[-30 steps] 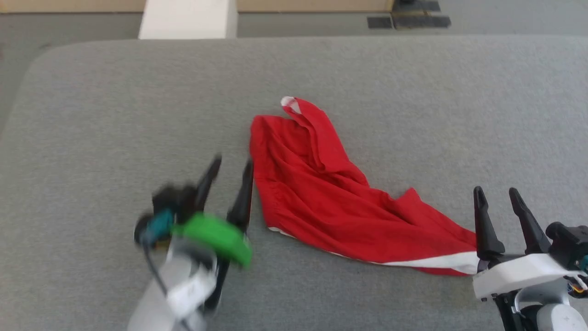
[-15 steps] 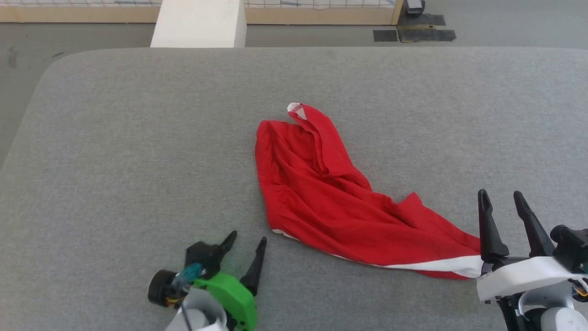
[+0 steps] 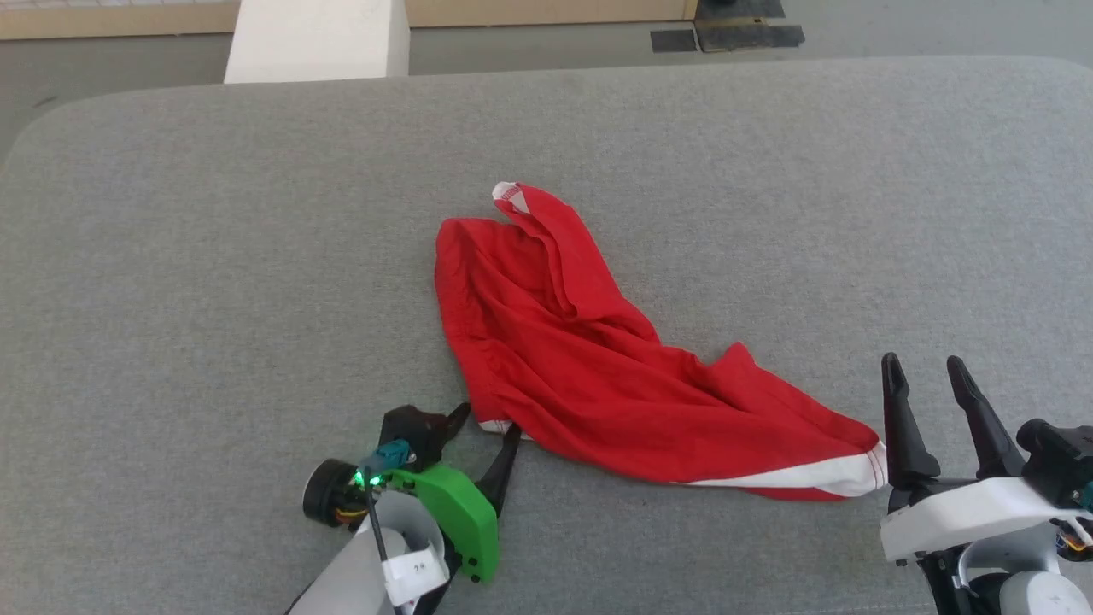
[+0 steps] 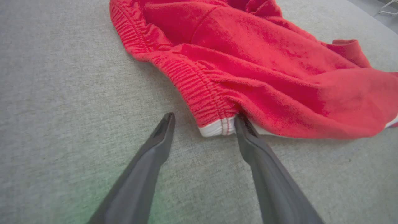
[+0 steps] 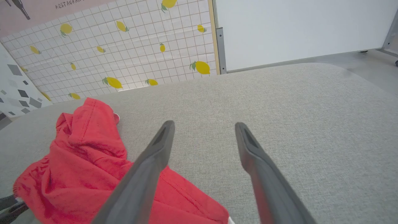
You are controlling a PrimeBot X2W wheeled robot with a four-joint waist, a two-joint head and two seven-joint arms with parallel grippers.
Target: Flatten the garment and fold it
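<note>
step: flatten | left end effector (image 3: 490, 418) spread, empty, at near-left corner of crumpled bright-red cloth garment (image 3: 581, 367), perhaps touching | next: pinch, pull

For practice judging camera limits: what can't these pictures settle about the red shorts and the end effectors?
- Head view: folds of the red shorts hide their lower layers.
- Left wrist view: whether a fingertip of the left end effector sits under or beside the white corner; cloth meets it there.
- Right wrist view: a finger of the right end effector covers part of the shorts.
</note>
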